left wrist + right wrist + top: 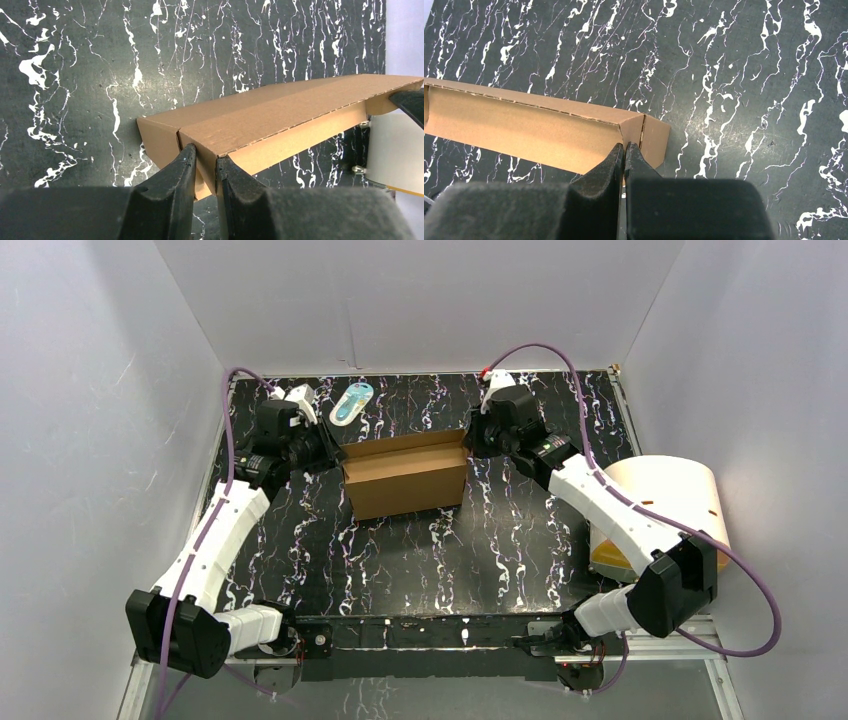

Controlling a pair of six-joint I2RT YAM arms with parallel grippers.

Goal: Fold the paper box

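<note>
The paper box (405, 478) stands as a shallow open-topped brown cardboard shell in the middle of the black, white-veined table (430, 560), its long side facing the arm bases. The left gripper (205, 161) is part open at the box's left end wall, with a cardboard edge between its black fingers (176, 172). At the opposite end, the right gripper (625, 150) is clenched on the thin corner flap, its fingers nearly meeting. A white-and-blue oval item (352, 402) lies behind the box near the back wall. A cream cylinder (665, 502) lies at the table's right edge.
</note>
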